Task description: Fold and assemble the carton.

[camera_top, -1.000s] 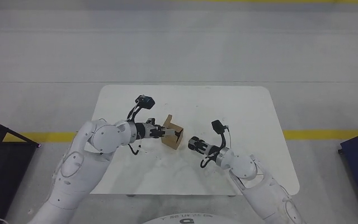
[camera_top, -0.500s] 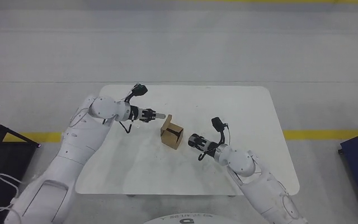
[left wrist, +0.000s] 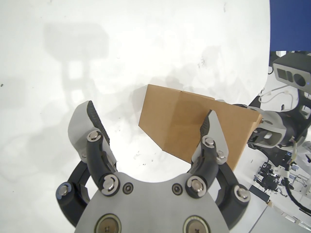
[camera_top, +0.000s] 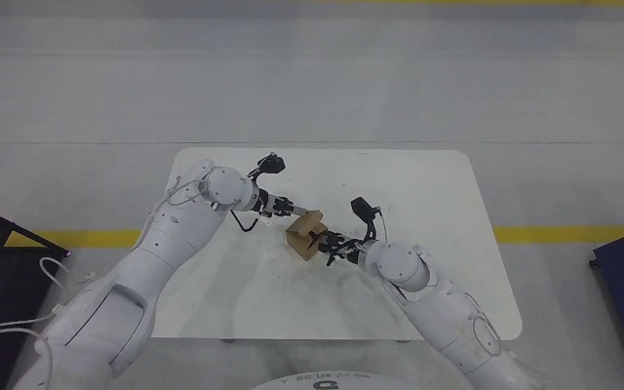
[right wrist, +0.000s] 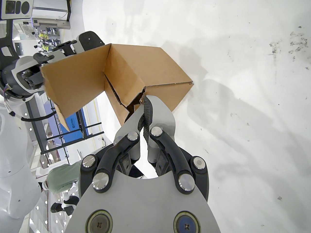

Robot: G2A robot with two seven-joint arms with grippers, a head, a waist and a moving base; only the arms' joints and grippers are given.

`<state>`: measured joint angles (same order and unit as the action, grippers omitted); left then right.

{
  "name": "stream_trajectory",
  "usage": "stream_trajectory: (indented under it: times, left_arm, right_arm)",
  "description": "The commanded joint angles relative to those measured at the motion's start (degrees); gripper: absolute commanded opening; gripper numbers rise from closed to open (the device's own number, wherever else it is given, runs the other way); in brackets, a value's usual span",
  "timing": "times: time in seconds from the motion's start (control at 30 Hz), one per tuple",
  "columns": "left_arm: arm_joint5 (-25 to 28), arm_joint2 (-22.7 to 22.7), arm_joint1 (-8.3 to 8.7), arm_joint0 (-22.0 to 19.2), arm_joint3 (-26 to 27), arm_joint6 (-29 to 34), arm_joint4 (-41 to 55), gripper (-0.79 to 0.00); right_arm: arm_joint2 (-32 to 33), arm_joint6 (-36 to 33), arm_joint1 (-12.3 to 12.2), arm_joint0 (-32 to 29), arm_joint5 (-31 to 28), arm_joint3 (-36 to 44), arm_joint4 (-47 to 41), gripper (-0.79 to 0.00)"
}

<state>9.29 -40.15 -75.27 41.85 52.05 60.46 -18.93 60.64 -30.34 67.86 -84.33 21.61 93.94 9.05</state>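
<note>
Carton [camera_top: 304, 234]: plain brown cardboard (inner faces the same tan). Table [camera_top: 419, 185]: white, flecked with dark scuffs. Left gripper [left wrist: 150, 109], right gripper [right wrist: 145, 103]: silver-grey, black ribbed pads [left wrist: 97, 120]. Floor [camera_top: 312, 78]: grey, with a yellow stripe [camera_top: 556, 234].

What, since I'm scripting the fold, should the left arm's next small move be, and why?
Probably push the left gripper against the raised flap to fold it inward: its fingers are open beside that flap, while the right gripper is shut on the carton, steadying it.
</note>
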Motion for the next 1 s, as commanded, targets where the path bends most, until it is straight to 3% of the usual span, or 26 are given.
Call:
stream_trajectory:
  times: [0.0, 0.27, 0.47, 0.5, 0.57, 0.6, 0.97]
  left_arm:
    - [-0.3, 0.7, -0.25, 0.2, 0.0, -0.4, -0.7, 0.0]
    - [-0.6, 0.9, -0.6, 0.4, -0.4, -1.3, -1.4, -0.006]
    - [-0.7, 0.5, -0.6, 0.6, -0.8, -1.2, -1.4, -0.009]
    - [-0.8, 0.6, -0.66, 0.6, -0.9, -1.1, -1.3, -0.006]
    - [-0.9, 0.6, -0.83, 0.5, -1.2, -1.0, -1.1, -0.009]
    - [-1.0, 0.7, -0.94, 0.4, -1.4, -0.9, -1.0, -0.015]
    - [-0.4, 1.3, -1.95, -0.8, -4.0, -1.2, -0.6, -0.015]
  right_arm:
    - [-0.3, 0.1, 0.1, 0.3, 0.1, -0.3, -0.1, -0.785]
    - [0.7, 0.8, 0.0, -0.4, -0.6, -0.3, -1.0, -0.785]
    - [4.3, 0.3, -0.9, -4.5, -6.0, 1.8, -1.9, -0.785]
    - [4.7, 0.2, -1.1, -5.2, -7.0, 2.1, -1.8, -0.727]
    - [5.2, 0.3, -1.3, -6.1, -7.7, 2.7, -1.4, -0.529]
    - [5.3, 0.4, -1.3, -6.5, -7.8, 3.0, -1.2, -0.517]
    - [5.3, 1.1, -1.6, -8.0, -8.7, 4.6, -0.1, -0.563]
